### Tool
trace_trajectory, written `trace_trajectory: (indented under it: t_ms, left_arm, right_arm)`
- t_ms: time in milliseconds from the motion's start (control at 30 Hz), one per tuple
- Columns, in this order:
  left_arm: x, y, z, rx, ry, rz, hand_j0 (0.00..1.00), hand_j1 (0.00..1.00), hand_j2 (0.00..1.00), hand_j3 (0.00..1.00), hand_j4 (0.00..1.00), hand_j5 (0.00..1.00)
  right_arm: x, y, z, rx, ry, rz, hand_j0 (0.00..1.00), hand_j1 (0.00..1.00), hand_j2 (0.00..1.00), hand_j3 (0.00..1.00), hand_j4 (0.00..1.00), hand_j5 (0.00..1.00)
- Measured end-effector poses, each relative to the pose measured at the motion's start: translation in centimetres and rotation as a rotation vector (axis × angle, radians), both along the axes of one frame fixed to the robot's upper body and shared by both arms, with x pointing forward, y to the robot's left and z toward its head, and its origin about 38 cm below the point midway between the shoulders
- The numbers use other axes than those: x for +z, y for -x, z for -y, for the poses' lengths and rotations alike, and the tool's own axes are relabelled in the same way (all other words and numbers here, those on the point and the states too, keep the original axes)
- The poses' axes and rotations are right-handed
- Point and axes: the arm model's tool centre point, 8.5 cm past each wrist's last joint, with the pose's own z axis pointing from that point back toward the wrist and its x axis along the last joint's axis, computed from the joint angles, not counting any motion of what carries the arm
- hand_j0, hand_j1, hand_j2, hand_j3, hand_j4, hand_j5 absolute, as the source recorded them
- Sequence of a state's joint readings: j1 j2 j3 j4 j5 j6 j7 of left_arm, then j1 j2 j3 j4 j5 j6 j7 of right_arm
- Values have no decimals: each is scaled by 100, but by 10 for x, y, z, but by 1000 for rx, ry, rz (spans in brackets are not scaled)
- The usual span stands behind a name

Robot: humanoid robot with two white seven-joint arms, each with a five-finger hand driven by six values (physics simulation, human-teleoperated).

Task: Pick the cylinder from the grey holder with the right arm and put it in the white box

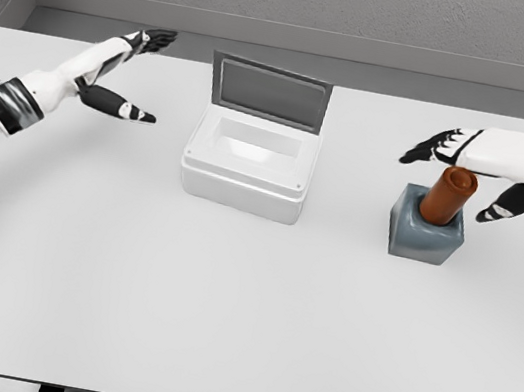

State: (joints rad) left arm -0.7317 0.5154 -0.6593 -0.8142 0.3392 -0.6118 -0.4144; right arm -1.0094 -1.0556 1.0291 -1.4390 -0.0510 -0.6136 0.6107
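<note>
A brown-orange cylinder (447, 194) stands tilted in the grey holder (425, 234) at the right of the table. My right hand (469, 172) hovers just above and behind the cylinder's top, fingers spread to the left and thumb hanging down on the right, holding nothing. The white box (249, 165) sits at the table's middle with its lid (271, 93) raised at the back and its inside bare. My left hand (136, 72) is held out at the far left, fingers extended, away from everything.
The white table (220, 321) stretches wide in front of the box and holder. A grey wall runs behind the table's far edge.
</note>
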Motion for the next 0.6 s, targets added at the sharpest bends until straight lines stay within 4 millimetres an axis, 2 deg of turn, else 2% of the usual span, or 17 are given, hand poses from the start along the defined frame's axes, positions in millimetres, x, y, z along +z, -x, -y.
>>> trace_trajectory:
  t_ms: [33,233,600]
  left_arm:
    - [4,-5,1,-6,4,-2,100,100,100,100,100,100]
    - [-8,-6,0,-20,26,-64,100,100,100,100,100,100]
    - [1,-7,-4,-42,142,-74,100,100,100,100,100,100]
  right_arm:
    - [-1,-1,2,-8,1,-3,100,100,100,100,100,100]
    - [-7,-8,3,-24,-4,-13,100,100,100,100,100,100]
    - [-18,-12,-7,-7,5,-23,100,100,100,100,100,100]
